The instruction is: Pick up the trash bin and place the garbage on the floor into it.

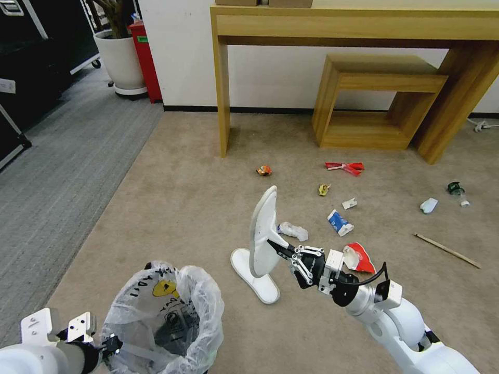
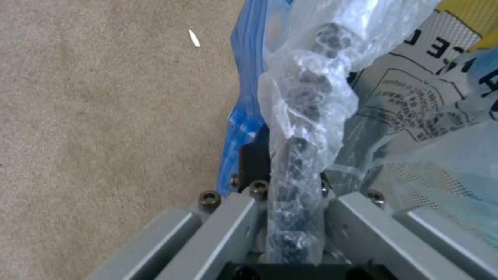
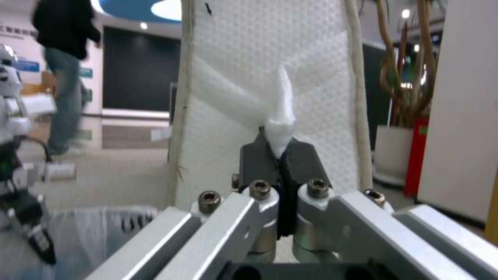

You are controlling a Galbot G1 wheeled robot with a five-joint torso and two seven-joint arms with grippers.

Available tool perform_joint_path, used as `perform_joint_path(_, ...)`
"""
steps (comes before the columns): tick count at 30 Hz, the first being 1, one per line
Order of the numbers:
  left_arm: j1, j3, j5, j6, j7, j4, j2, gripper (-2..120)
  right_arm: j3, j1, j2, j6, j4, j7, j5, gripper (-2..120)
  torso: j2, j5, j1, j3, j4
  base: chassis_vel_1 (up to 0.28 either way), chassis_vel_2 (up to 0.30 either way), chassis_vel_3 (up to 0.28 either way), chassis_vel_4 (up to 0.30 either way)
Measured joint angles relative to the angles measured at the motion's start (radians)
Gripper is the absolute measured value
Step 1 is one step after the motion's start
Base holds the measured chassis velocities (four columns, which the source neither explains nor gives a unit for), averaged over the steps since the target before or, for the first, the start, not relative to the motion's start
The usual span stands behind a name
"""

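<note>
Near left, our left claw [image 1: 112,345] clamps the trash bin [image 1: 163,319] by its bagged rim, mouth open. Beside it, our right claw [image 1: 278,248] pinches a white slipper [image 1: 262,228] upright, clear of the floor [image 1: 171,208], ready for dropping in.

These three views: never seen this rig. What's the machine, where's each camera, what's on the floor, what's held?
It is a wheeled robot with two arms, each ending in a gripper. One picture comes from its head, looking down at the floor; the other two come from cameras on the wrists.

The left gripper is shut on the rim of the trash bin; the left wrist view shows the bin's crinkly bag between its fingers.

The right gripper holds one white slipper up on edge by a pinch of fabric, seen close in the right wrist view. A second slipper lies flat beneath it.

Litter on the carpet: a blue carton, red wrappers, a stick, a bottle.
</note>
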State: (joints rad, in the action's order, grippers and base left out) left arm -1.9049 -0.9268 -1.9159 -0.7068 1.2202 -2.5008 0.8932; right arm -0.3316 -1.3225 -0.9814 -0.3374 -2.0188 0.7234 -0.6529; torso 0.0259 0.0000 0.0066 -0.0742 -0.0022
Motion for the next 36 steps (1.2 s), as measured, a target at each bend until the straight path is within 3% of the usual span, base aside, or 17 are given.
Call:
perform_joint_path(7, -0.019, 0.005, 0.018, -0.006, -0.008, 0.000, 0.003, 0, 0.004, 0.013, -0.002, 0.015, -0.053, 0.004, -0.026, 0, 0.000, -0.0001, 0.000, 0.000, 0.0000, 0.000, 0.000, 0.000, 0.000)
perform_joint_path(18, -0.003, 0.035, 0.077, 0.006, -0.049, 0.001, 0.005, 0, 0.123, 0.012, -0.026, 0.047, -0.032, 0.000, -0.066, 0, 0.000, 0.0000, 0.000, 0.000, 0.0000, 0.000, 0.000, 0.000, 0.000)
perform_joint_path(30, 0.059, 0.099, 0.211, 0.073, -0.155, 0.050, 0.015, 0, 0.231, 0.005, -0.056, 0.049, 0.020, 0.004, -0.026, 0, 0.000, -0.0001, 0.000, 0.000, 0.0001, 0.000, 0.000, 0.000, 0.000)
perform_joint_path(36, 0.102, 0.111, 0.261, 0.096, -0.256, 0.085, -0.014, 0, 0.273, 0.007, -0.090, 0.047, 0.047, 0.003, -0.002, 0, 0.000, 0.0000, 0.000, 0.000, -0.0001, 0.000, 0.000, 0.000, 0.000)
